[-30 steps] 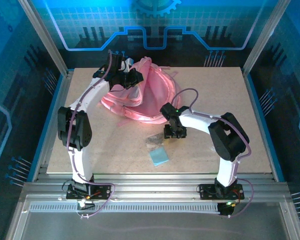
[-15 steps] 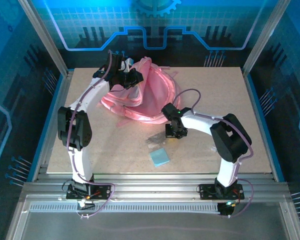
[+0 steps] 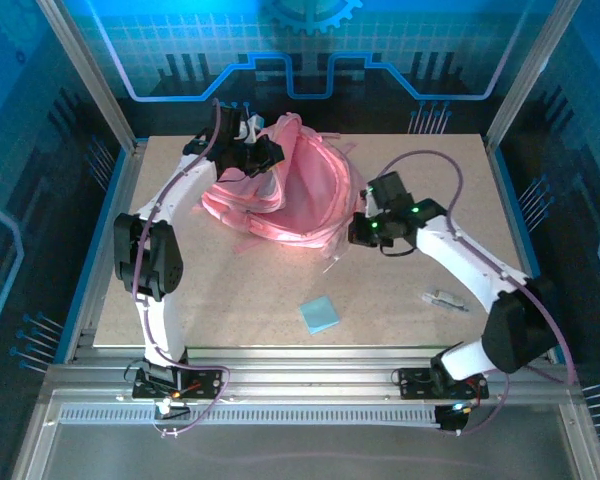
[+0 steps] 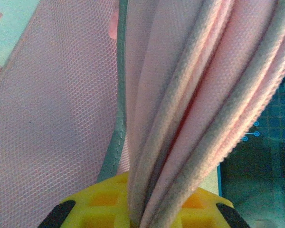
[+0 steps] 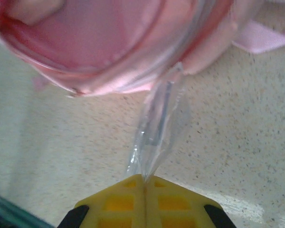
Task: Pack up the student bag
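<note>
— Left gripper (image 4: 137, 216)?
— Pinched tight on pink folds of the student bag (image 3: 300, 195), held up at its far left edge.
— Right gripper (image 5: 145, 183)?
— Closed on a clear plastic packet (image 5: 156, 126), tip at the bag's near rim.
— Elsewhere?
— Bag slumped far-middle on the table (image 3: 200, 290); nearer, a blue square (image 3: 318, 314) lying flat.

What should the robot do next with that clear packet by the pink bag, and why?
Probably ease the right gripper forward so the clear packet slips into the bag. The packet's tip sits at the bag's open rim, and the left gripper pinches the fabric, holding the mouth up.
</note>
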You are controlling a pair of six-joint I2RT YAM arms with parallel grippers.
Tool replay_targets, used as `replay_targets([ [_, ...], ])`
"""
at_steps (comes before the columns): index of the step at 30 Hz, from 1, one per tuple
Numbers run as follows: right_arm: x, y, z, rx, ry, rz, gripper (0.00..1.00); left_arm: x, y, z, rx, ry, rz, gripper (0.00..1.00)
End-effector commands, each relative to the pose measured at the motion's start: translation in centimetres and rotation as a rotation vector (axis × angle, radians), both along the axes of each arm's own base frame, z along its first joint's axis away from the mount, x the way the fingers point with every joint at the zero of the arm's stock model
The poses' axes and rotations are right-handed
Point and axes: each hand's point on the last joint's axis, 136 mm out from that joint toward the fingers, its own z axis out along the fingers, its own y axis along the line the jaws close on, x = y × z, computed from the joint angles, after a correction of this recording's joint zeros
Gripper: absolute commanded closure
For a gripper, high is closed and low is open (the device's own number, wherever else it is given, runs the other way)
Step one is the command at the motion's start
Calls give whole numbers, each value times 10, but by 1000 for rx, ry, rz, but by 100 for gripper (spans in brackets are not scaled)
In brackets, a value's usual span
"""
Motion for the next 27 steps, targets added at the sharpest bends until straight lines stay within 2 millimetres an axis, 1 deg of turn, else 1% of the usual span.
replay_targets([
  [1,-1,-7,51,130,-73,44,100,7,15,52,-7,-154,4,98],
  [4,11,-26,90,189,-177,17,100,4,14,55,-15,-154,-3,98],
  [7,29,-41,121,261,-265,-9,100,1,12,56,-24,-150,-18,98],
  [8,35,-44,128,277,-282,-13,100,0,12,56,-20,-150,-23,98],
  [10,50,-45,143,314,-321,-5,100,-3,10,54,-18,-138,-45,99],
  [11,58,-45,147,324,-334,-4,100,-5,9,55,-22,-133,-58,99],
  [13,76,-37,154,366,-361,18,100,-9,5,55,-33,-115,-83,100],
  [15,93,-27,155,412,-379,43,100,-12,4,55,-40,-107,-98,100],
  [17,112,-16,150,446,-390,67,100,-14,2,57,-47,-101,-108,100],
  [20,137,10,138,474,-396,148,100,-16,-2,62,-73,-88,-127,100],
  [21,143,20,137,478,-404,185,100,-17,-4,65,-83,-86,-133,100],
  [24,164,49,115,485,-389,267,100,-20,-6,77,-105,-89,-143,100],
  [27,182,73,92,552,-356,307,100,-24,-7,87,-106,-102,-146,100],
])
